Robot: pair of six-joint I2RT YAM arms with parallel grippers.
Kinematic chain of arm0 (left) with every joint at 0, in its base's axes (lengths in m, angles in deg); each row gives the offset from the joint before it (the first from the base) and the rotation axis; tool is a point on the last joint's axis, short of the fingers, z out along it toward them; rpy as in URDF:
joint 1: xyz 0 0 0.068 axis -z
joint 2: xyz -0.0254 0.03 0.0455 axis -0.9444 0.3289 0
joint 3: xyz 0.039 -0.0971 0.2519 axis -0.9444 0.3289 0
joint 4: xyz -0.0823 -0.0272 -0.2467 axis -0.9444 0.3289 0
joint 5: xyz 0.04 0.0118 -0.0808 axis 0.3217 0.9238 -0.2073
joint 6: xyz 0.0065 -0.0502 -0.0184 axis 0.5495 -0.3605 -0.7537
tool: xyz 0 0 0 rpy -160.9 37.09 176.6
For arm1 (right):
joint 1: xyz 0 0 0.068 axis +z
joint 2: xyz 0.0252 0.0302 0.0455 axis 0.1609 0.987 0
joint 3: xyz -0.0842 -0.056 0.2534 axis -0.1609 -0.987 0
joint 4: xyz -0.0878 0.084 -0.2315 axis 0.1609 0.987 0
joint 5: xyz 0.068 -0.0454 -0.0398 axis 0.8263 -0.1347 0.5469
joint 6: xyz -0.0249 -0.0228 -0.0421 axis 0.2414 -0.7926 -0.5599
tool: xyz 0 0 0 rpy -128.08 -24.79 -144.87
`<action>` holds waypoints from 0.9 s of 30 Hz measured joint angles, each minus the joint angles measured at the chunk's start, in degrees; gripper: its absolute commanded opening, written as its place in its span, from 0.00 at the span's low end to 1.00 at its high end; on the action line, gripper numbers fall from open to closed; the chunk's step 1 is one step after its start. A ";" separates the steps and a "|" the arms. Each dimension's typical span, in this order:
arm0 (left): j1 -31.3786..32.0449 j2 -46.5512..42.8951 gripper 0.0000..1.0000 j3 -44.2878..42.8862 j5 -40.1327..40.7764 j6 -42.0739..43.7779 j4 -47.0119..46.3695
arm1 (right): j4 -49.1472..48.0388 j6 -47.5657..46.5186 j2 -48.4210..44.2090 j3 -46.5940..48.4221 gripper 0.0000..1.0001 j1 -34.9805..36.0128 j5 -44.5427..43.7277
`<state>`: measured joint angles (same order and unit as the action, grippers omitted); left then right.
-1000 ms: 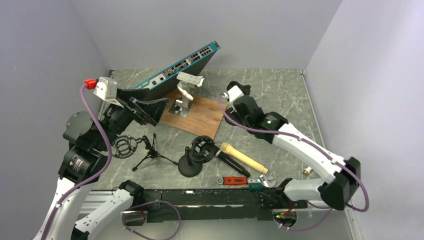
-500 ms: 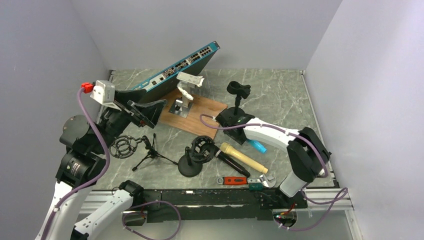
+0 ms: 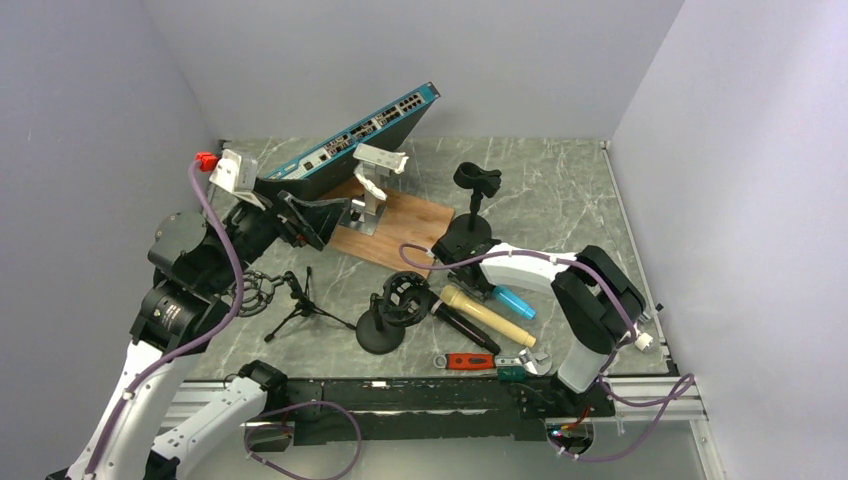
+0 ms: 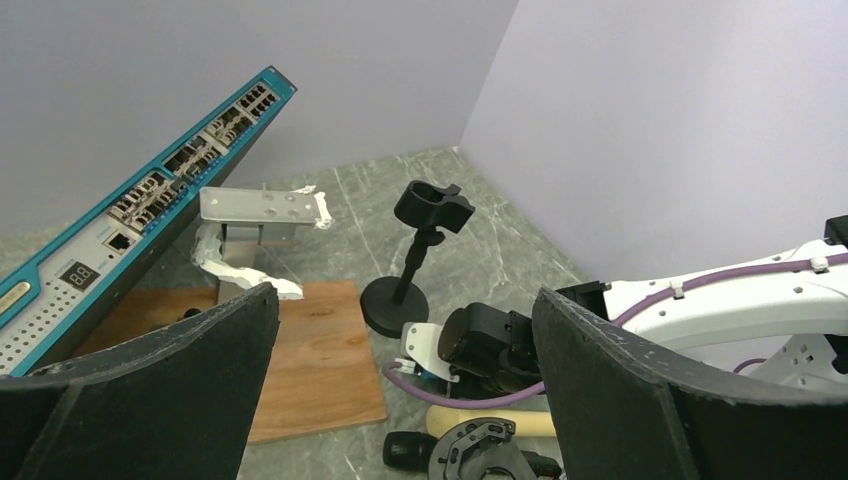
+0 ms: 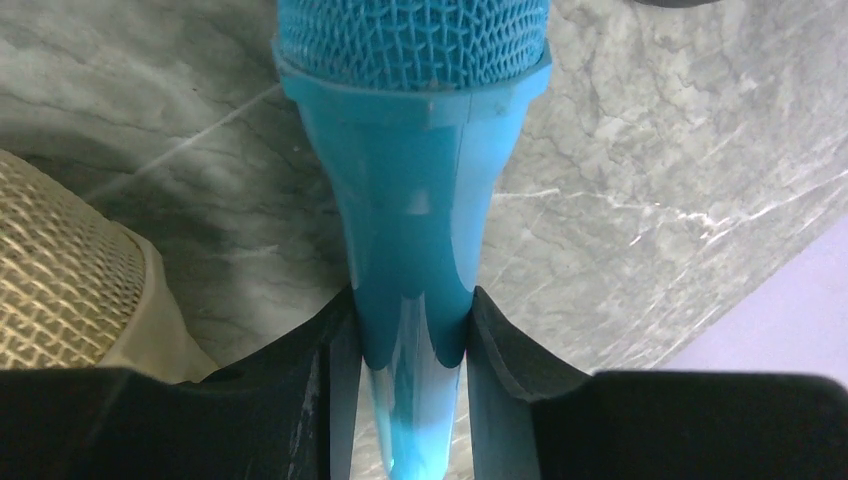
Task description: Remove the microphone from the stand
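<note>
The blue microphone (image 5: 415, 150) is clamped by its handle between my right gripper's (image 5: 412, 340) fingers, mesh head pointing away. In the top view this microphone (image 3: 516, 300) sits low over the table, in front of the black stand (image 3: 473, 215). The stand's clip (image 3: 478, 179) is empty. My right gripper (image 3: 484, 287) is just in front of the stand's base. My left gripper (image 3: 303, 216) hovers open at the left over the wooden board's edge, holding nothing. In the left wrist view, the stand (image 4: 420, 255) shows between its wide-open fingers (image 4: 640, 390).
A beige microphone (image 3: 490, 315) and a black one (image 3: 465, 325) lie beside the blue one. A shock-mount stand (image 3: 388, 318), small tripod (image 3: 300, 305) and red-handled wrench (image 3: 527, 361) lie near the front. A network switch (image 3: 350, 140), wooden board (image 3: 395, 238) and white bracket (image 3: 375, 175) stand behind.
My right gripper left the stand's clip with the blue microphone and swung it down toward the table beside the beige one. My left arm shifted slightly right.
</note>
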<state>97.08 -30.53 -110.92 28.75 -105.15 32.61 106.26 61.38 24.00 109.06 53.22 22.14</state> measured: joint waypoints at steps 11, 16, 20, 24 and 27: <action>0.00 0.85 0.99 -0.07 -1.03 -0.52 -0.39 | -2.67 -1.29 -0.61 -1.27 0.57 0.04 -0.44; 0.00 1.64 0.99 -0.74 -1.25 -0.50 -0.37 | -2.54 -1.07 -1.90 -0.68 0.62 0.09 -0.42; 0.00 1.84 0.99 -1.88 -1.20 -0.48 -0.26 | -1.36 -1.07 -4.92 2.45 0.63 0.11 -0.15; 0.00 1.46 0.99 -2.73 -0.85 -0.46 -0.22 | -0.79 -0.79 -10.03 6.32 0.64 0.15 0.52; 0.00 0.83 0.99 -3.17 -0.42 -0.39 0.07 | -0.74 -0.35 -15.23 8.39 0.98 0.37 1.66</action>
<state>97.08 -29.70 -114.09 28.34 -105.54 32.68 105.51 61.04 8.77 117.46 53.59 23.80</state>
